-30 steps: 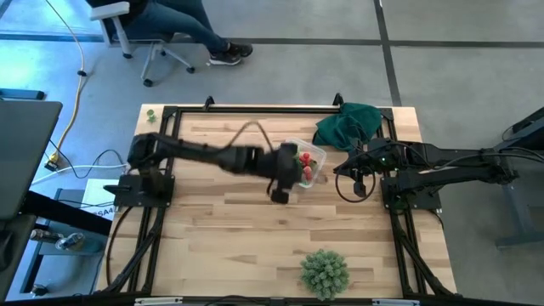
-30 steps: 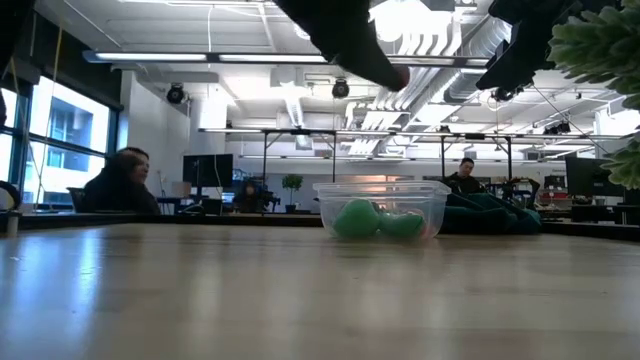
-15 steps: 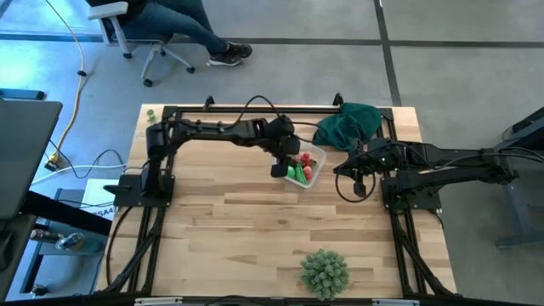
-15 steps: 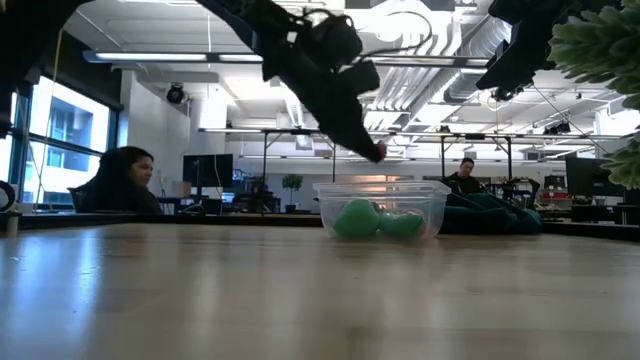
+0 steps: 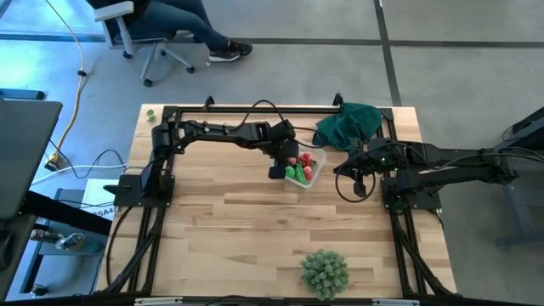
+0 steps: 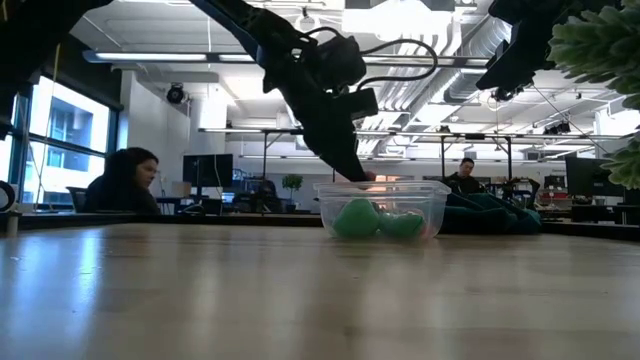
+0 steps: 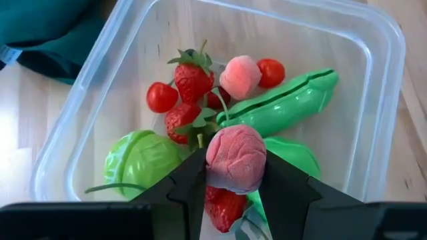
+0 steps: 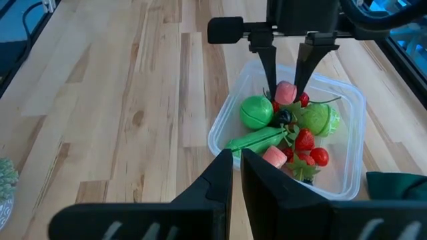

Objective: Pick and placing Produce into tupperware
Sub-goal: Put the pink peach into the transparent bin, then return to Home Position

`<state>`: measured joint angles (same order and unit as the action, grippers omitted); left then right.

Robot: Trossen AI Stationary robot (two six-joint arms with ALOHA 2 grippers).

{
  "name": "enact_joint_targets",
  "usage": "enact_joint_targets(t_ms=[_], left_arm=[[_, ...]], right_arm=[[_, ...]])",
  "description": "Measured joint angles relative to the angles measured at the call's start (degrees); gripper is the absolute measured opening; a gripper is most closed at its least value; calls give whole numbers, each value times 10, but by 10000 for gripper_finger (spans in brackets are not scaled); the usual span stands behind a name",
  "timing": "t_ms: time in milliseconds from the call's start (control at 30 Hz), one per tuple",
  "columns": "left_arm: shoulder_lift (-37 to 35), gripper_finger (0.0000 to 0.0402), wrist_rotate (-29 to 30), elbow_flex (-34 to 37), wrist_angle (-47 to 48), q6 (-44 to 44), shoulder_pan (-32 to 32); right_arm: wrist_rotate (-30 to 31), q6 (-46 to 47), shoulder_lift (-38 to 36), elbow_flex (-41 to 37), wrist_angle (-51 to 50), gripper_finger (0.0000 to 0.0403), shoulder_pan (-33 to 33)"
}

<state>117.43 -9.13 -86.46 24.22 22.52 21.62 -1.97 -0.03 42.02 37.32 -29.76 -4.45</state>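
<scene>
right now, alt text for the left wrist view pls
The left gripper holds a pink raspberry-like piece over a clear plastic tupperware containing red strawberries, cherry tomatoes, a green pea pod and a round green piece.

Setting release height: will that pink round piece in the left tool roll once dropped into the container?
Probably only slightly. The pink piece looks rounded, so it could roll, but the tupperware is crowded with strawberries and a pea pod, which should trap it. Its walls likely contain any bounce.

Clear square container [image 7: 373, 47] sits upright on the tabletop [image 5: 255, 229], holding strawberries [image 7: 192, 77], cherry tomatoes [image 7: 162, 97], a green pea pod [image 7: 287, 100] and a pink fruit [image 7: 235, 159] clamped above them by the left tool [image 7: 233, 183].
</scene>
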Motion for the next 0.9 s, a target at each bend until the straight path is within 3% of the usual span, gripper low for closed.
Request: enact_joint_targets(t_ms=[567,900], left_arm=[[9,114,2,0,-4,19,-3],[9,184,2,0,-2,27,-4]], right_arm=[[0,0,0,0,0,24,0],[0,0,0,0,0,24,0]])
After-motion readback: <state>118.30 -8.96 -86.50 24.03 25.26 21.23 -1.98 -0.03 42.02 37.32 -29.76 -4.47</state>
